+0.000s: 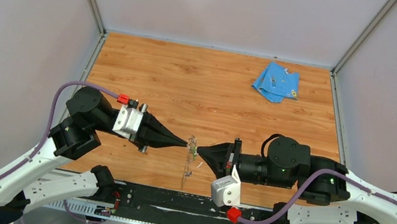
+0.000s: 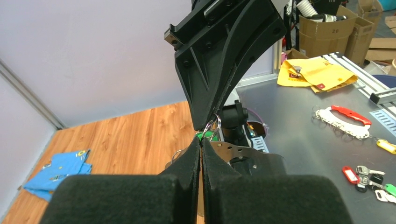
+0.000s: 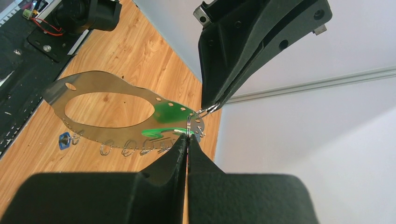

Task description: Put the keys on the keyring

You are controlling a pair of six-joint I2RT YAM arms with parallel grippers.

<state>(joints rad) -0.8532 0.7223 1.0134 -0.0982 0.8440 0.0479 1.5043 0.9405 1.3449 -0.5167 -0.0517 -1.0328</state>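
- The keyring is a big, thin, grey metal band bent into an oval loop. It has little holes along its edge, and small wire loops hang from them. It is up in the air between the two arms, above the brown wooden worktop.
- The right hand is squeezed tight, and it looks like it has pinched a thin wire loop at the near edge of the band.
- The left hand is squeezed tight too, tip to tip with the right one. It seems to pinch one small wire loop at that same edge.
- The key with the green plastic head sits right by the two hands, against the band. I cannot tell if it is hooked on yet.
- The key with the blue plastic head looks like it dangles from the far end of the band.
- I think the band is light, stiff and a bit springy. It is also smooth, so it could slip or swing, and a grip on the flat edge is best.
- The keys are tiny and light (easy to drop). The plastic head is the best place to hold one, since that leaves the metal end free.
- The wire loops look thin and could bend, so a gentle pull is best.
- A light-blue folded cloth lies far off near the back corner.
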